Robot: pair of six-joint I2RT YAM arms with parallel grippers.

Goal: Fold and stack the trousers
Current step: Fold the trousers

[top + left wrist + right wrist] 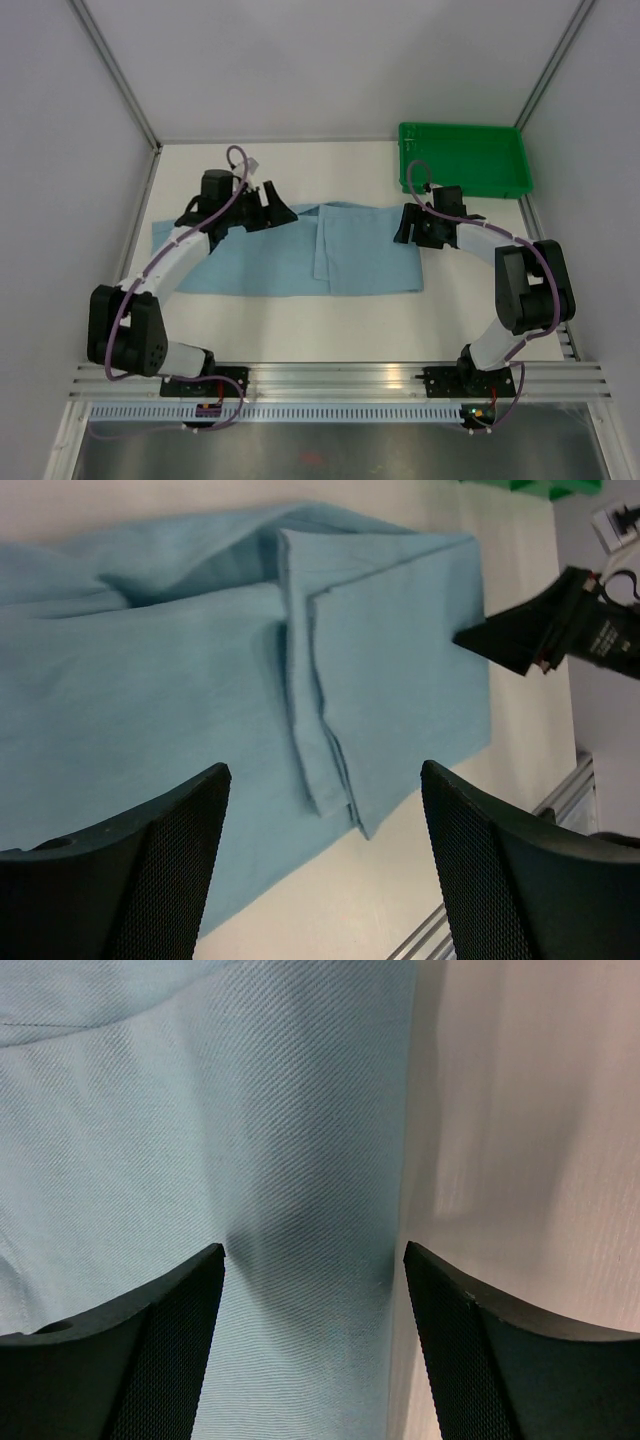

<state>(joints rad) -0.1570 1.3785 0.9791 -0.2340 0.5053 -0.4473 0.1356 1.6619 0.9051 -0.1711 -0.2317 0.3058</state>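
White tabletop (300,330) inside plain pale walls carries the trousers (260,265), which lie flat across its middle, running left to right. A green tray (470,165) sits at the far right corner, apart from the cloth.

The trousers look light, thin and limp. They will likely sag and slide wherever they are not supported, so a pinch at one point would probably drag the layers out of line. The best holds seem to be two far corners or edge points taken together, one per arm, gripping every layer.

They are pale sky-blue with a fine weave. The right part seems doubled over, with layered edges crossing the cloth near its middle. Soft creases show near the far edge.

The left gripper (272,205) hangs over the far edge, left of centre, jaws spread and holding nothing. The right gripper (410,228) is low over the right edge, jaws also apart and empty, straddling the line where cloth meets table.
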